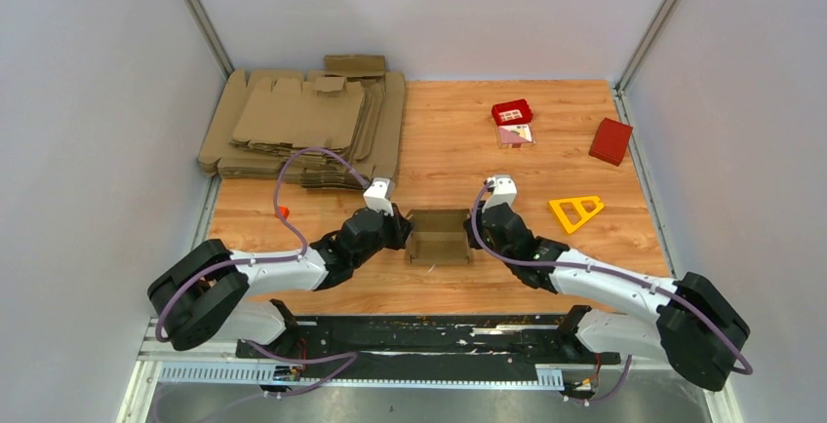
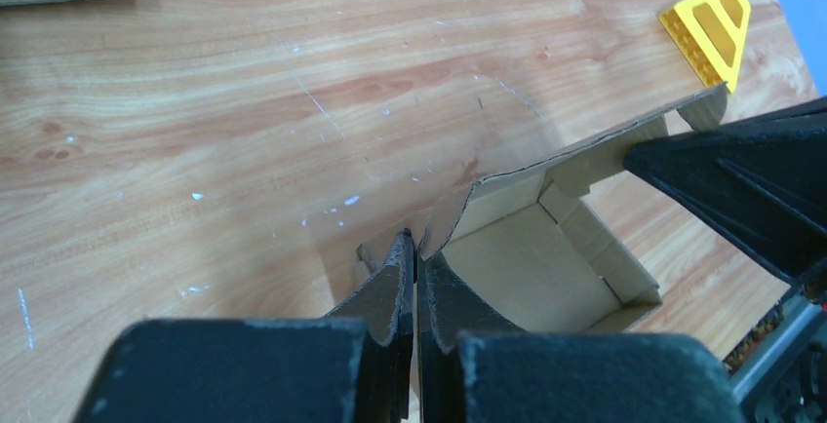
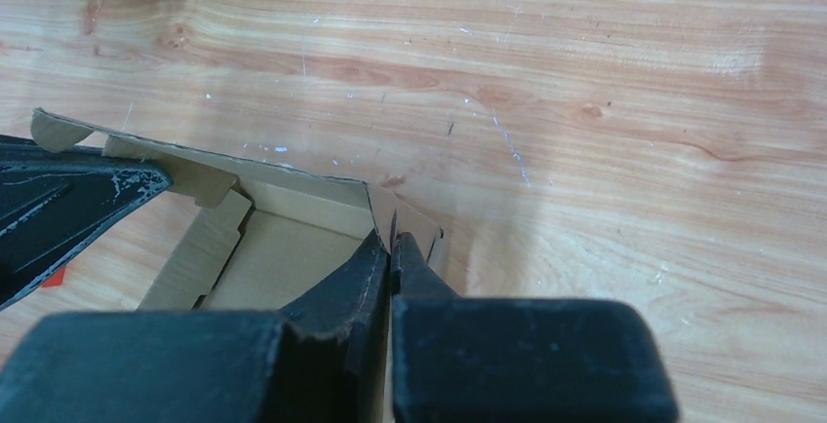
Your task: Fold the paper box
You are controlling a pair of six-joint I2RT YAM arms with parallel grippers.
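The paper box [image 1: 440,236] is a small brown cardboard tray with raised walls, open on top, on the wooden table between my two grippers. My left gripper [image 1: 402,231] is shut on its left side wall; in the left wrist view the gripper [image 2: 417,240] pinches that wall edge, with the box's inside [image 2: 531,272] beyond it. My right gripper [image 1: 476,232] is shut on its right side wall; in the right wrist view the gripper [image 3: 392,238] clamps the wall, with the box's floor [image 3: 278,262] to the left. The far wall [image 3: 224,165] leans outward.
A big pile of flat cardboard blanks [image 1: 302,123] lies at the back left. A red tray of small pieces [image 1: 513,113], a red box [image 1: 610,140] and a yellow triangular frame [image 1: 575,211] sit at the right. A small orange bit [image 1: 283,212] lies at the left.
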